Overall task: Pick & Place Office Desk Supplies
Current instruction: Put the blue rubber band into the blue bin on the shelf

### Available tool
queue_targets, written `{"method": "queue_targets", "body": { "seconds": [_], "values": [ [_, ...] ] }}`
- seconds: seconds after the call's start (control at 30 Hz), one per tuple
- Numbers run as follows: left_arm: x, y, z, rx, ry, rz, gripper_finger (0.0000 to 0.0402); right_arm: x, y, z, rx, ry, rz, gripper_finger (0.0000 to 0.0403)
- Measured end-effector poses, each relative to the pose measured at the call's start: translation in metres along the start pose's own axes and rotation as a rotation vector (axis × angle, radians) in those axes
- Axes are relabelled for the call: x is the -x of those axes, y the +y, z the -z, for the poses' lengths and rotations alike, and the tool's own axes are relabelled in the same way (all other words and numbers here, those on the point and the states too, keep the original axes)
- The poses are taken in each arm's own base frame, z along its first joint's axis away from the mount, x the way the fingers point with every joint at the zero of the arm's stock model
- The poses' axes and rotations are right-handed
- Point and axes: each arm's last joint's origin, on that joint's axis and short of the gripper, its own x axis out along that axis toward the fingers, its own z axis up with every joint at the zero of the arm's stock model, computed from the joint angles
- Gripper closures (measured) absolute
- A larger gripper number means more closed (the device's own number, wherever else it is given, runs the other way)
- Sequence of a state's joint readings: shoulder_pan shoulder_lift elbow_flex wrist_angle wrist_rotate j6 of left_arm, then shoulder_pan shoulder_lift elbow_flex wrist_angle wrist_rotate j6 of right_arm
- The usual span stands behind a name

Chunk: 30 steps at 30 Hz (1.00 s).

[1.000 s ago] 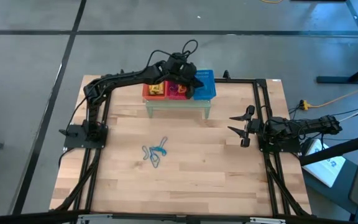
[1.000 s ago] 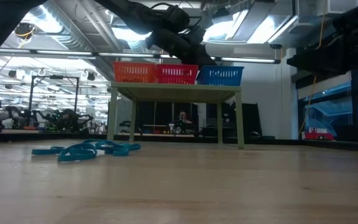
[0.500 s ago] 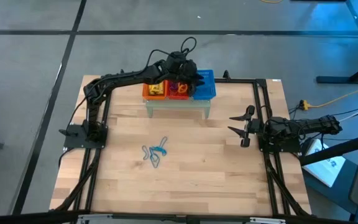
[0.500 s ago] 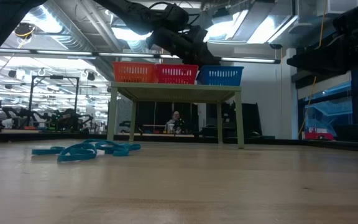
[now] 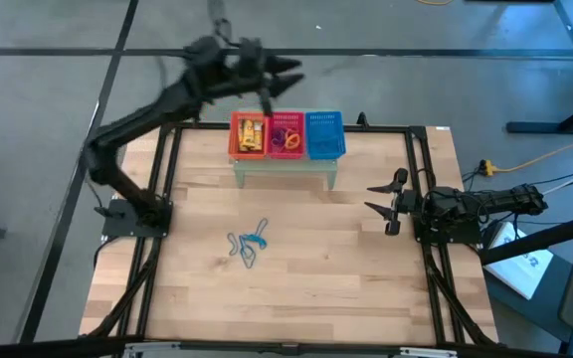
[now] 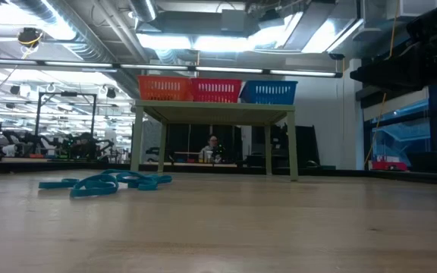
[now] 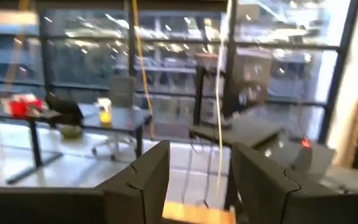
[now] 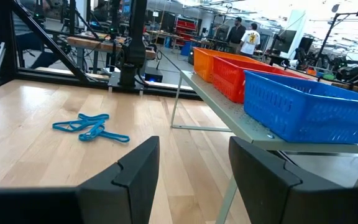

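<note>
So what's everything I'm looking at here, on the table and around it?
Blue loops: a small tangled bunch, blue, lying mid-table toward the left.
Orange basket: one, on the small stand, leftmost; yellow-orange blocks inside.
Red basket: one, middle of the row; purple and orange loops inside.
Blue basket: one, rightmost; contents cannot be made out.
Small stand: one, pale green, at the table's far edge.
Table: one, light wood.
People: a few, in the room beyond the table.
Left gripper: dark, raised beyond the baskets, jaws open.
Right gripper: dark, at the table's right side, jaws open.
</note>
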<state>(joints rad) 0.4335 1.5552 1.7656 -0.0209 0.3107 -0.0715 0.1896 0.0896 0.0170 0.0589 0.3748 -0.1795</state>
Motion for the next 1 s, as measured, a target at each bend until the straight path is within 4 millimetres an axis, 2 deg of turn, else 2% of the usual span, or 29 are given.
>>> {"method": "queue_targets", "body": {
  "seconds": [0.1, 0.2, 0.33, 0.43, 0.67, 0.9, 1.0],
  "values": [
    [0.028, -0.019, -0.023, 0.002, 0.011, -0.021, 0.0231, 0.0, 0.0, 0.0, 0.0, 0.0, 0.001, 0.0208],
    [0.051, -0.044, -0.03, -0.031, 0.12, -0.045, 0.0231, 0.0, 0.0, 0.0, -0.001, 0.0, 0.002, 0.0208],
    [0.076, -0.08, -0.026, -0.044, 0.299, -0.065, 0.0231, 0.0, 0.0, 0.0, -0.001, 0.0, 0.002, 0.0208],
    [0.09, -0.106, -0.014, -0.012, 0.409, -0.062, 0.0231, 0.0, 0.0, 0.0, -0.001, 0.0, 0.002, 0.0208],
    [0.122, -0.16, 0.036, 0.031, 0.688, -0.019, 0.0231, 0.0, 0.0, 0.0, -0.001, 0.0, 0.002, 0.0208],
    [0.158, -0.202, 0.122, 0.063, 1.053, -0.005, 0.023, 0.0, 0.0, 0.0, -0.004, 0.0, 0.002, 0.0208],
    [0.174, -0.214, 0.156, 0.037, 1.143, -0.001, 0.023, 0.0, 0.0, 0.0, -0.004, 0.0, 0.002, 0.0208]
  ]
}}
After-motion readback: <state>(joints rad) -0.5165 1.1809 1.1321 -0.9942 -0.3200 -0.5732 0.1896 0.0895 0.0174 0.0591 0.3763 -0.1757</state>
